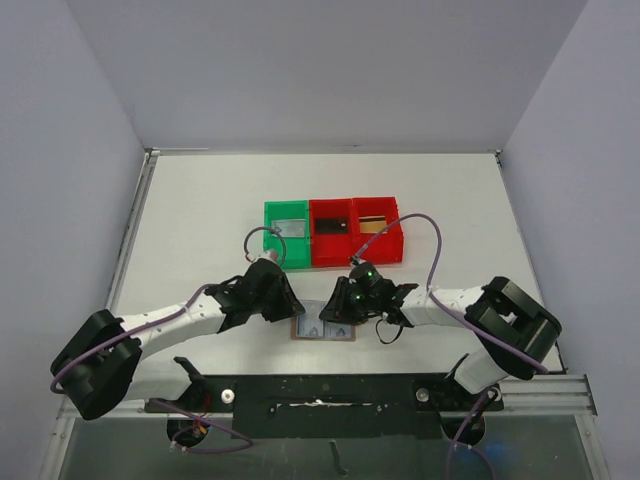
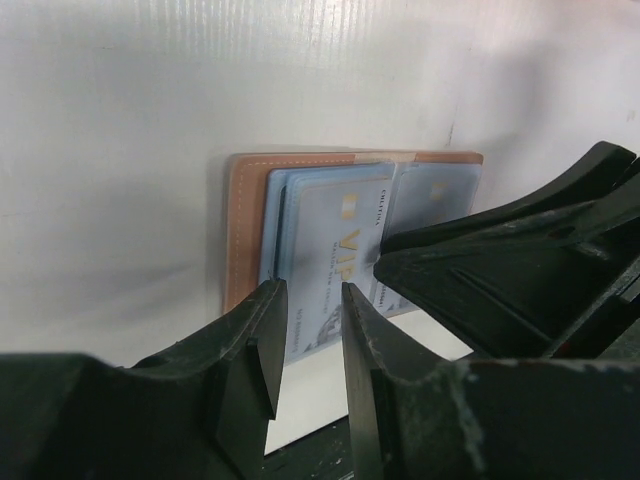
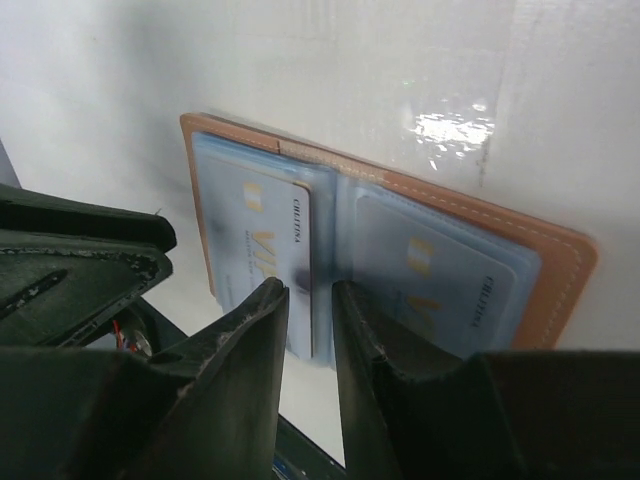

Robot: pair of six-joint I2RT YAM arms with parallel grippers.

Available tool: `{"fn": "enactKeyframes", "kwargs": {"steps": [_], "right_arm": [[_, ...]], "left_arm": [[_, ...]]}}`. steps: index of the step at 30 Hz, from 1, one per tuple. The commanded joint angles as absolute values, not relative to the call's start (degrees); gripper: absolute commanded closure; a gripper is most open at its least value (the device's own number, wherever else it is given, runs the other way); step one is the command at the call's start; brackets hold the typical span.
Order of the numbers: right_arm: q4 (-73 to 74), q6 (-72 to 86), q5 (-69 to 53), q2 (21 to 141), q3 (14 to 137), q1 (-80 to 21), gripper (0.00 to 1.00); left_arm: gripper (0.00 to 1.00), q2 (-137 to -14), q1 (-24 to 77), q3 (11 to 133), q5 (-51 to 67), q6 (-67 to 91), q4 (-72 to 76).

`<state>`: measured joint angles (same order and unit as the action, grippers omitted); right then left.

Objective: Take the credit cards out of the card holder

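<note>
My left gripper [image 2: 308, 315] and right gripper [image 3: 310, 305] both hang with jaws a narrow slit apart, holding nothing, over the flat brown leather-like card holder [image 1: 323, 328], which lies open on the white table [image 1: 200, 220] near the arm bases. I'd pin its brown border with one arm and slide the pale VIP-marked card [image 2: 335, 250] flat out of its pocket with the other. A second pale card [image 3: 440, 275] fills the other pocket. The green plastic bin [image 1: 268, 228] and red plastic bins [image 1: 352, 252] behind hold things I can't make out.
</note>
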<state>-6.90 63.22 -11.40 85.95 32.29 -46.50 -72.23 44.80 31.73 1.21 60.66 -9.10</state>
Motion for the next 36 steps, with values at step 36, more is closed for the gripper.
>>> {"fn": "enactKeyframes", "kwargs": {"steps": [36], "right_arm": [[-17.18,62.91,-21.04,82.37,29.83,-43.35,1.00]], "left_arm": [[0.99,-81.83,46.93,35.43,-0.90,58.36,-11.87]]}}
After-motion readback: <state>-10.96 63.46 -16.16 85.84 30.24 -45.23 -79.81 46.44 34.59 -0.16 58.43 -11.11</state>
